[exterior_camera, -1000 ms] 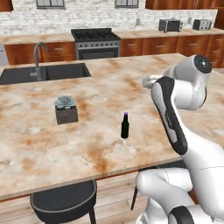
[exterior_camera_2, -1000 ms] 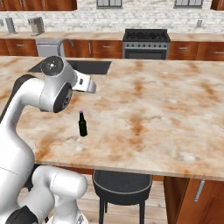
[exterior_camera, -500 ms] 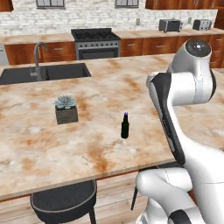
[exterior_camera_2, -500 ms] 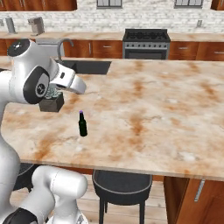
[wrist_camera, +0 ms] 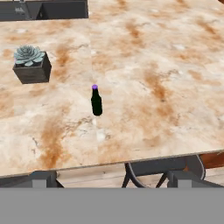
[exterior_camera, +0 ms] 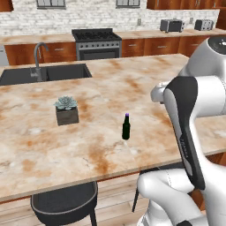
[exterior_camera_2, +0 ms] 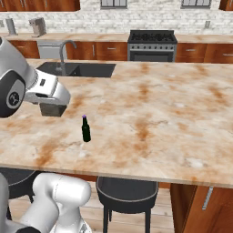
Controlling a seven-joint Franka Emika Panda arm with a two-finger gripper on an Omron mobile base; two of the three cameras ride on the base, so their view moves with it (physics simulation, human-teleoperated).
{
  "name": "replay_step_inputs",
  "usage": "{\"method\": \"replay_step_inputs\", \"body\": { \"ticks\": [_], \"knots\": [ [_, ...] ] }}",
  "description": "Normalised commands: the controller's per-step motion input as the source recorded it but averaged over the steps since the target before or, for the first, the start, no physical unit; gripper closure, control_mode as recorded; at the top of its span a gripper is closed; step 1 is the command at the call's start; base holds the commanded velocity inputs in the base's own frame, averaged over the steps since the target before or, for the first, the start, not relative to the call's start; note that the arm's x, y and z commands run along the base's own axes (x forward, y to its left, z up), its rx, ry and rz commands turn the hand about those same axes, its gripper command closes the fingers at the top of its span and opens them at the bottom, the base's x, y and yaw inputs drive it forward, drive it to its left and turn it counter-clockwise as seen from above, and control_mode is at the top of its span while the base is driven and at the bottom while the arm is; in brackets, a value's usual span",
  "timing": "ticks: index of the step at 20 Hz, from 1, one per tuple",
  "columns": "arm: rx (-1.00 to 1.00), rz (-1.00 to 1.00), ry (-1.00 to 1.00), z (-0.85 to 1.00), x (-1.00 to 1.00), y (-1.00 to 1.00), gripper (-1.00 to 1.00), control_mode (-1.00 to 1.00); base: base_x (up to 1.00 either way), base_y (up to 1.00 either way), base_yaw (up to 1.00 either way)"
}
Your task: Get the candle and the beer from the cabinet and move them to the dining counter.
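Arm swung back; beer (exterior_camera: 126, 127) upright on dining counter (exterior_camera: 145, 84), unlabelled.

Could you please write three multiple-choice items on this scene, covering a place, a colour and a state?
1. Where does the beer stand?
A. in the sink
B. on the dining counter, near its front edge
C. on the stove

2. What colour is the beer's cap?
A. purple
B. yellow
C. white

3. How is the beer posed?
A. lying on its side
B. held in the gripper
C. upright and free

Key: 1 B, it stands on the marble top, to the right of the potted succulent in the left base view. 2 A, the hand view shows a purple cap. 3 C, it stands on its base with nothing touching it.
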Motion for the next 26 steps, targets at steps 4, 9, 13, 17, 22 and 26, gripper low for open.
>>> {"method": "replay_step_inputs", "body": {
  "ticks": [4,9,13,17,22,26],
  "knots": [
    [0.0,0.07,0.01,0.0,-0.3,0.14,-1.0,-1.0,0.0,0.0,0.0],
    [0.01,0.0,0.0,0.0,0.0,0.0,-1.0,-1.0,0.0,0.0,0.0],
    [0.01,0.0,0.0,0.0,0.0,0.0,-1.0,-1.0,0.0,0.0,0.0],
    [0.0,0.0,0.0,0.0,0.0,0.0,-1.0,1.0,0.0,0.0,0.0],
    [0.0,0.0,0.0,0.0,0.0,0.0,-1.0,1.0,-0.62,-0.6,-0.07],
    [0.0,0.0,0.0,0.0,0.0,0.0,-1.0,1.0,-1.0,-1.0,-0.23]
  ]
}}
